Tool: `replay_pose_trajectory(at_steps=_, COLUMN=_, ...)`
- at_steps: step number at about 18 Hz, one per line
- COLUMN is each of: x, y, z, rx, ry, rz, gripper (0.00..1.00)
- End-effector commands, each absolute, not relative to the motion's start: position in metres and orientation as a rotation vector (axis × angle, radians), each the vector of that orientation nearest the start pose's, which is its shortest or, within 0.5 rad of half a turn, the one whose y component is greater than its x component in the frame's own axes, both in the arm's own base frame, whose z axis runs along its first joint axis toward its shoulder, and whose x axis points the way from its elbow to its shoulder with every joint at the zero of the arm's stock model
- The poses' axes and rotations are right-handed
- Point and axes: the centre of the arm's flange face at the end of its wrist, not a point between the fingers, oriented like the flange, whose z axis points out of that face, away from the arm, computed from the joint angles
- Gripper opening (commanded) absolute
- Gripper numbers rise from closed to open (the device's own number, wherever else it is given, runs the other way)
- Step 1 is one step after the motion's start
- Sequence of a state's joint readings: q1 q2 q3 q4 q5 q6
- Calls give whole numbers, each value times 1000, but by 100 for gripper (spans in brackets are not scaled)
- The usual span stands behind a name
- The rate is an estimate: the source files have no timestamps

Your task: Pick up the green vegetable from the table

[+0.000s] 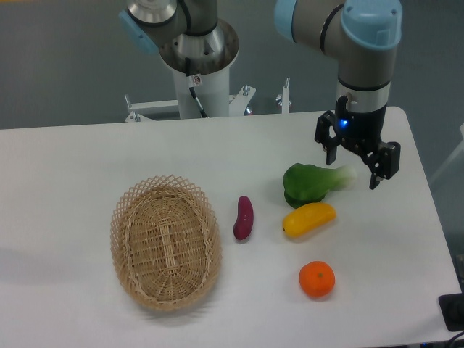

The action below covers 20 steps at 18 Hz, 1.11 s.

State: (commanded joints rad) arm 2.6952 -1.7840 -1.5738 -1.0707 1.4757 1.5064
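Note:
The green vegetable [313, 183] lies on the white table [72, 167] at the right of centre, dark leaves to the left and its pale stem [345, 175] pointing right. My gripper [355, 170] hangs over the stem end, fingers spread apart and pointing down, one finger behind the stem and one to its right. It holds nothing. I cannot tell how high the fingertips are above the tabletop.
A yellow oblong fruit [309, 219] lies just in front of the vegetable, touching or nearly touching it. An orange [317, 279] sits nearer the front. A purple eggplant-like piece [243, 217] lies left of the yellow fruit. An oval wicker basket [165, 241] stands at the left.

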Motion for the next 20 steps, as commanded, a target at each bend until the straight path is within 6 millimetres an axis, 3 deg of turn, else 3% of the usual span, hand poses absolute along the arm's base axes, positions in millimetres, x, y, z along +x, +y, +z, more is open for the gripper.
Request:
replay_pose_trajectory(at_steps=17, x=-475, y=379, z=401, rx=-2906, ry=593, rz=316, gripper=100)
replay_pose_trajectory(at_steps=20, x=-479, y=367, z=388, rx=-2891, ry=767, rz=299, gripper=100)
